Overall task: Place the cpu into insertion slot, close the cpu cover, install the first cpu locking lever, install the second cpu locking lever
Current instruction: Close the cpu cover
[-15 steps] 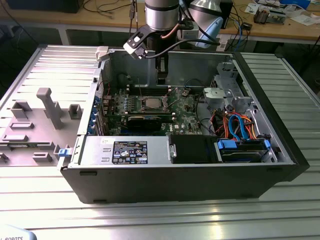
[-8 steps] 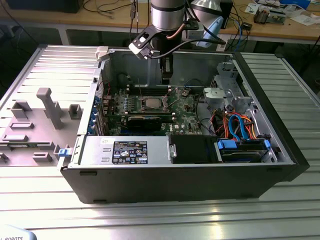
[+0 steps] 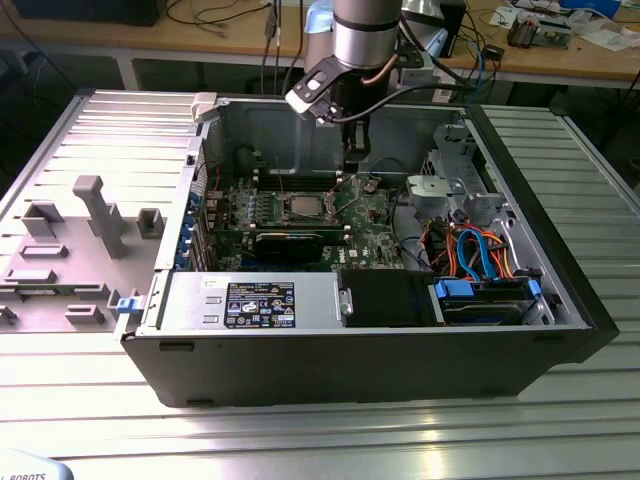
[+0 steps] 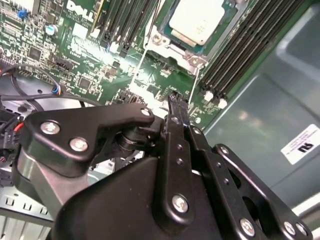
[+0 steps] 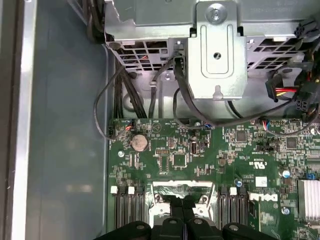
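An open black computer case (image 3: 350, 350) lies on its side on a ribbed silver metal tabletop (image 3: 400, 440), its green circuit board (image 3: 375, 235) facing up. The small flat square cpu (image 4: 199, 19) with a dull silver-grey top sits in the silver-rimmed square insertion slot (image 4: 194, 60). The thin silver frame of the cpu cover (image 4: 169, 46) appears to lie flat around its edge, though I cannot tell whether it is latched. A thin wire locking lever (image 4: 194, 82) runs from the slot's corner toward the black hand (image 4: 174, 100), ending just beside the fingertips; whether they touch is not clear. In the exterior view the hand (image 3: 352, 160) hangs from the silver arm (image 3: 365, 35) inside the case, low over the board and just to the exterior view's right of the cpu (image 3: 300, 207). In the first wrist view the two fingers (image 5: 175, 212) are pressed together, with nothing seen between them. Long black memory sockets (image 4: 250, 45) flank the slot. A long black rectangular card (image 3: 290, 243) lies near the cpu, on the side toward the case's front wall.
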